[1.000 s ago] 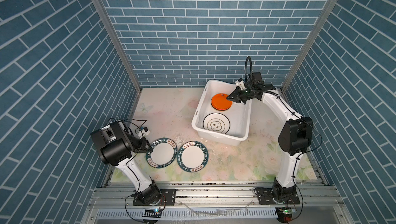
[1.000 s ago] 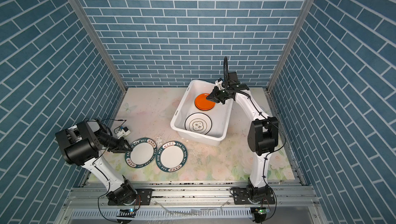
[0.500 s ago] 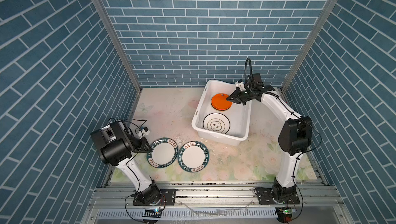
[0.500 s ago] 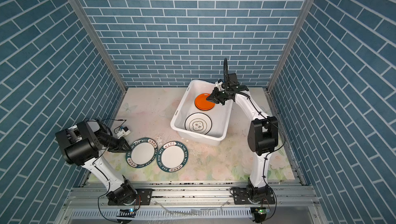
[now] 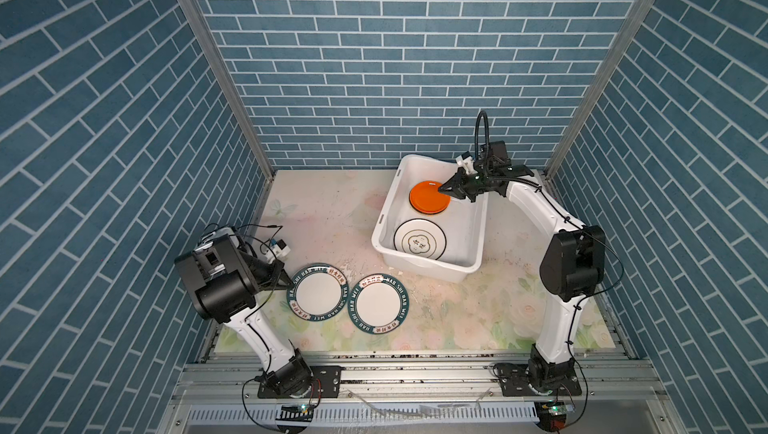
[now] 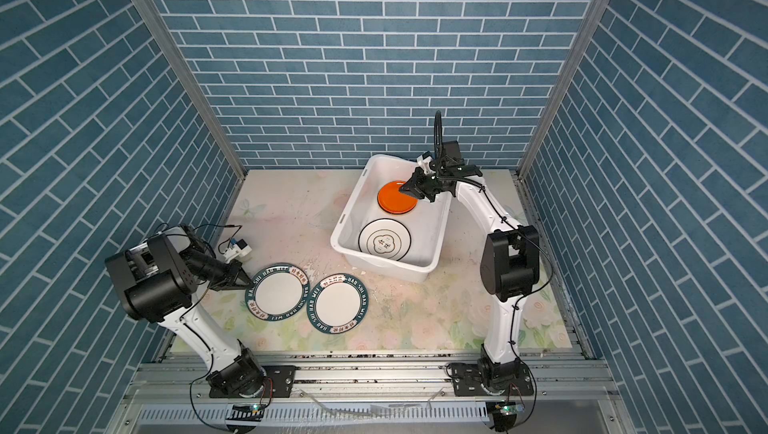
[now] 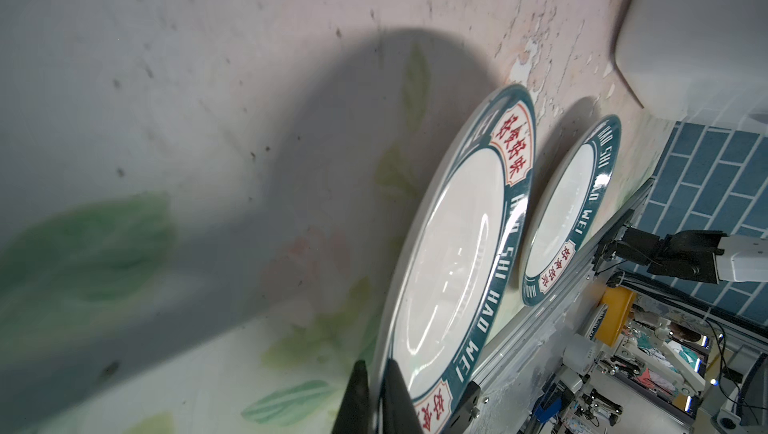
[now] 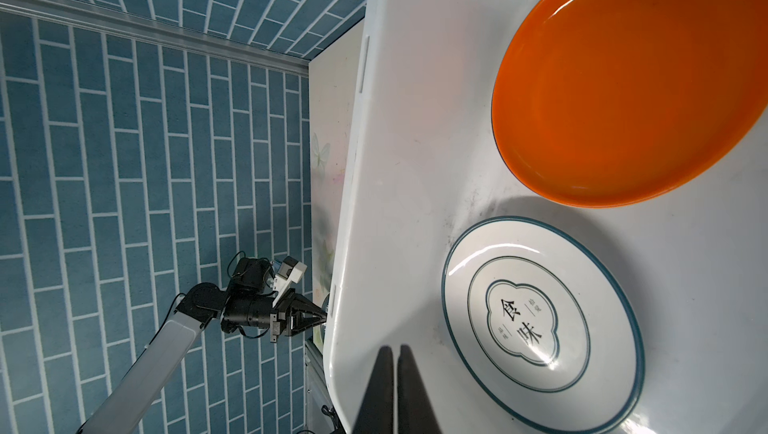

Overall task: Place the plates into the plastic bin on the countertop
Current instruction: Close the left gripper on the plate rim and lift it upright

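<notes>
- Flowered tabletop (image 5: pixel 457 319) between blue brick walls.
- Nearest: two green-rimmed lettered plates just beside each other, the left one slightly lifted.
- Left pincer (image 7: pixel 376 363) clamped narrow on outer rim of left lettered plate (image 5: pixel 318 291); right lettered plate (image 5: pixel 379 304) untouched.
- Farther back: white bin (image 5: pixel 432 272), black-rimmed plate (image 5: pixel 419 240) in its near end, orange plate (image 5: pixel 428 199) in its far end.
- Right pincer (image 5: pixel 444 189) closed on nothing, over orange plate's edge.

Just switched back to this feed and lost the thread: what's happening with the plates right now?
The left pincer is shut on the rim of the left green-rimmed plate, which is held just above the countertop beside the second green-rimmed plate. The right pincer hangs shut and empty over the plastic bin, at the orange plate's edge. The orange plate and the black-rimmed plate lie in the bin; the two green-rimmed ones are not yet in.
</notes>
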### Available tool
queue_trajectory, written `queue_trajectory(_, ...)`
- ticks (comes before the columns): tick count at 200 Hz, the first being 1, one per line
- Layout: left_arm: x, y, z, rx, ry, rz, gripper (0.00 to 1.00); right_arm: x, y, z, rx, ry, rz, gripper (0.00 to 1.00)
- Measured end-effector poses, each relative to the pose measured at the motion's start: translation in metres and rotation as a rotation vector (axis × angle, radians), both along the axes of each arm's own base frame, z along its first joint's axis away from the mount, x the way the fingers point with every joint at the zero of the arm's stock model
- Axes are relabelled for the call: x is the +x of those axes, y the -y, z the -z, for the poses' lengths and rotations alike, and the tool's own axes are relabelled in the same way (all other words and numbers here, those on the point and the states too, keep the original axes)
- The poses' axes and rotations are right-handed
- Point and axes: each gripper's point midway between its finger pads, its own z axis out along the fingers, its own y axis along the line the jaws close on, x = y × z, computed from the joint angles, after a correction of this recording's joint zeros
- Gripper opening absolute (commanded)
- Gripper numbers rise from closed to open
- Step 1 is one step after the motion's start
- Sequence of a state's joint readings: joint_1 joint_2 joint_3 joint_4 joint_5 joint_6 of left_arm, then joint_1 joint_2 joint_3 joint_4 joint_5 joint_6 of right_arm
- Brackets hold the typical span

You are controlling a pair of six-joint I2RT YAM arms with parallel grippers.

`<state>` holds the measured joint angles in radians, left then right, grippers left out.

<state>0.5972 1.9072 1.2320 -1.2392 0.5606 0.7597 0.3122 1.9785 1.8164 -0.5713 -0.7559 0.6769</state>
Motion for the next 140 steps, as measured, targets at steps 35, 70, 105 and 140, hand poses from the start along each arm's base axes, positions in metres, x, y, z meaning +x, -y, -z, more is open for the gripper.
queue_trajectory(35, 0.011, -0.008, -0.015, 0.033, 0.046, 0.0, 0.0, 0.001, -0.001, -0.002, 0.006, 0.01, -0.002, 0.08)
queue_trajectory(70, 0.031, -0.022, -0.038, 0.088, 0.117, -0.003, 0.0, 0.001, -0.002, -0.004, 0.014, 0.012, -0.005, 0.1)
queue_trajectory(105, 0.054, -0.034, -0.077, 0.128, 0.208, -0.024, 0.0, 0.005, -0.005, -0.017, 0.032, 0.04, -0.013, 0.12)
queue_trajectory(140, 0.073, -0.035, -0.118, 0.141, 0.277, -0.043, 0.0, 0.012, -0.012, -0.035, 0.046, 0.081, -0.041, 0.14)
